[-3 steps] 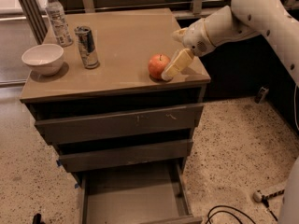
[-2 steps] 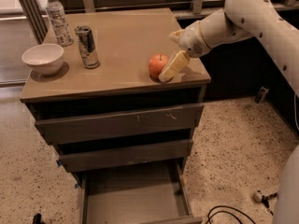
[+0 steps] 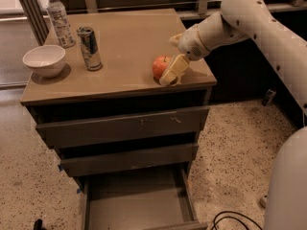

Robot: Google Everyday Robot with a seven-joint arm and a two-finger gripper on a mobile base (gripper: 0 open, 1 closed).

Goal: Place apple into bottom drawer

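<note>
Grey-brown cabinet top (image 3: 124,37) fills the scene: near its front right edge the gripper (image 3: 171,74), at the end of the white arm (image 3: 249,18), sits right against the apple (image 3: 159,66); it is still open, not clamped on the fruit. Well to the left stand a can (image 3: 89,48), a water bottle (image 3: 58,17) and a white bowl (image 3: 44,60). Below, the bottom drawer (image 3: 134,200) is pulled out.

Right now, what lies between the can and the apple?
Only bare cabinet top separates can and apple in the camera view; the gripper sits beside the apple, opposite the can.
</note>
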